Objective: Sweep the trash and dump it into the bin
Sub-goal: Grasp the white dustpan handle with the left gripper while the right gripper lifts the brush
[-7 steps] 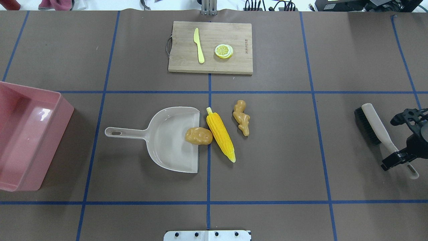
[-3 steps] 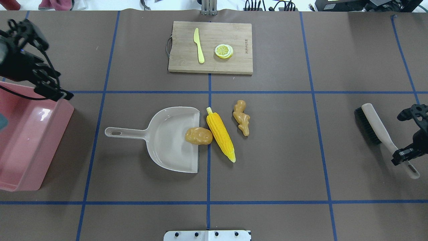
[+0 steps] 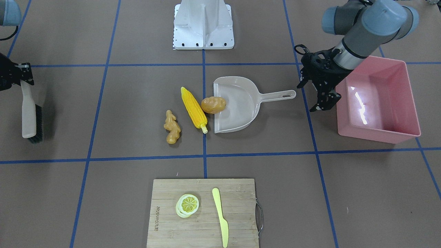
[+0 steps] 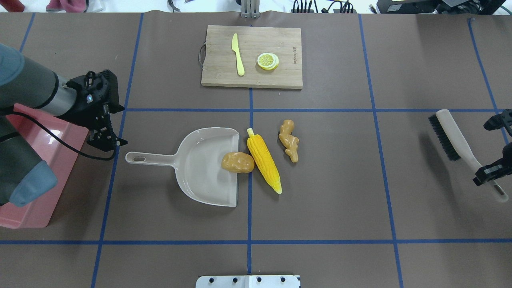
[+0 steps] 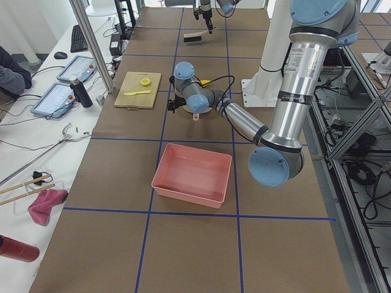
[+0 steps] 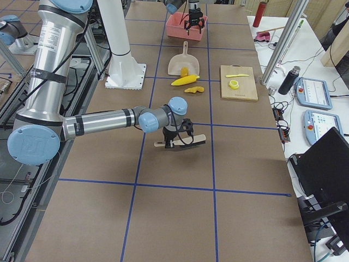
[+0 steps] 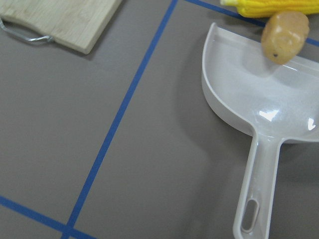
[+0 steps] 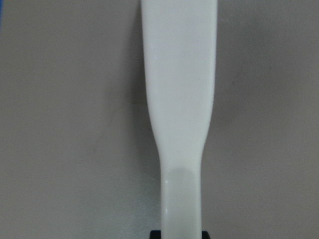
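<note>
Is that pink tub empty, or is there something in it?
Empty: the pink tub shows only its bare glossy floor inside.

The brown table [image 4: 320, 208] (blue-taped) is being occupied by a pink plastic tub [image 3: 379, 136], beige dustpan [image 4: 200, 176], yellow corn cob [image 4: 264, 162], tan ginger root [image 4: 289, 141] and wooden board [image 4: 256, 78].

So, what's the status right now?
Left gripper open near dustpan handle. Right gripper shut on brush. Potato on dustpan lip; corn, ginger on table. Nothing blocking.

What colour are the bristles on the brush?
Black. The bristles of the brush show best in the overhead view.
</note>
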